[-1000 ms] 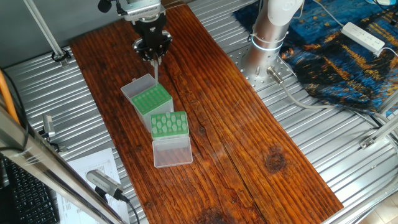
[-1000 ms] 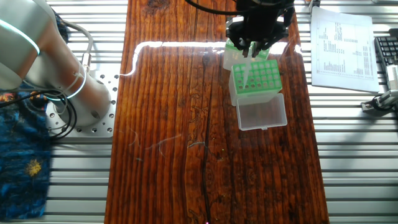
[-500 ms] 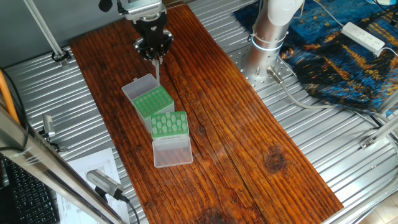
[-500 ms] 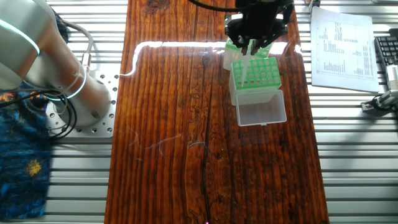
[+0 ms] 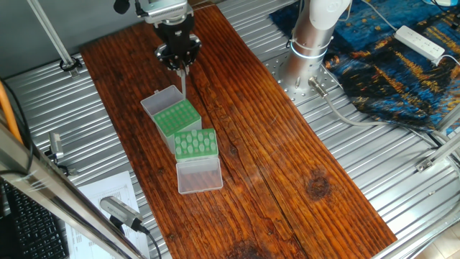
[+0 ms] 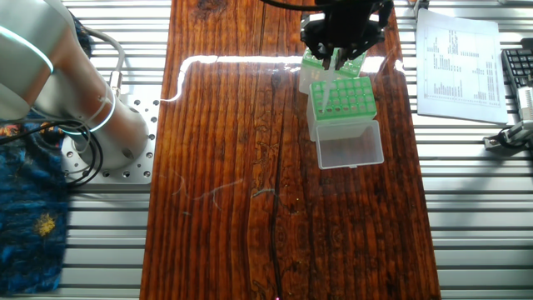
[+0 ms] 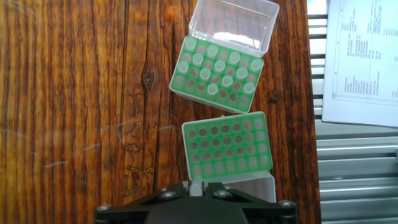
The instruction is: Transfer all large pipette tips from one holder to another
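Observation:
My gripper [image 5: 180, 65] hangs over the far end of the wooden table, shut on one pale large pipette tip [image 5: 182, 80] that points down. In the hand view the tip [image 7: 196, 189] sits pinched between the jaws of the gripper [image 7: 196, 185]. Just below it lies a green holder [image 7: 227, 149] whose holes look mostly bare. Beyond that, a second green holder [image 7: 217, 73] carries several large pipette tips, wide ends up. From the side, the empty holder [image 5: 176, 116] is nearer the gripper and the filled holder [image 5: 195, 144] lies past it.
Each holder has a clear lid folded open: one lid [image 5: 159, 101] beside the gripper, the other lid [image 5: 199, 175] at the near end. A printed sheet [image 6: 458, 62] lies on the metal surface next to the table. The arm's base [image 5: 309, 43] stands on the right.
The gripper has barely moved, still carrying the tip. The empty holder has shifted slightly.

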Motion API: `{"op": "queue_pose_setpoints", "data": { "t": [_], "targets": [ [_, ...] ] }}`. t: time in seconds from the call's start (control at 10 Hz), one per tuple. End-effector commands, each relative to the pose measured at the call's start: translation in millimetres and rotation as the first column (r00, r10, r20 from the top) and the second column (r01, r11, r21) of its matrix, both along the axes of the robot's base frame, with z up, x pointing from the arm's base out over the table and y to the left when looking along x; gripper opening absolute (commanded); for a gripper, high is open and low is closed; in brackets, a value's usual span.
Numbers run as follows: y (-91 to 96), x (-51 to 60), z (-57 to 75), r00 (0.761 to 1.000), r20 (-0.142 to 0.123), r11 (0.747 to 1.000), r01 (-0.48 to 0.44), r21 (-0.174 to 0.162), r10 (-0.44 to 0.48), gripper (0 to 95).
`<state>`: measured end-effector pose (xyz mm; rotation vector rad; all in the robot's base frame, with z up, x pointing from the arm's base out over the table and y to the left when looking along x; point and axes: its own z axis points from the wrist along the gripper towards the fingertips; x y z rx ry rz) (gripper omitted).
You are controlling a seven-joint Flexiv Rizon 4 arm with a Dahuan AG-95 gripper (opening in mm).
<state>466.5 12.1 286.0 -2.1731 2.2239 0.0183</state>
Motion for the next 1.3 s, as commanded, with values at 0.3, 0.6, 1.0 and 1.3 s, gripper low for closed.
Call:
{"op": "queue_pose_setpoints", "data": {
  "t": [0.3,0.6,1.0,1.3],
  "targets": [
    [1.5,0.1,-2.3,1.0,0.001,1.0,0.001,0.004,-0.001,0.0],
    [0.6,-2.1,-5.8,1.0,0.002,1.0,0.005,0.006,-0.005,0.0],
    [1.8,-1.6,-8.5,1.0,0.002,1.0,0.002,0.016,-0.002,0.0],
    [0.2,-2.8,-14.3,1.0,0.003,1.0,-0.012,0.028,0.011,0.0]
  ]
}}
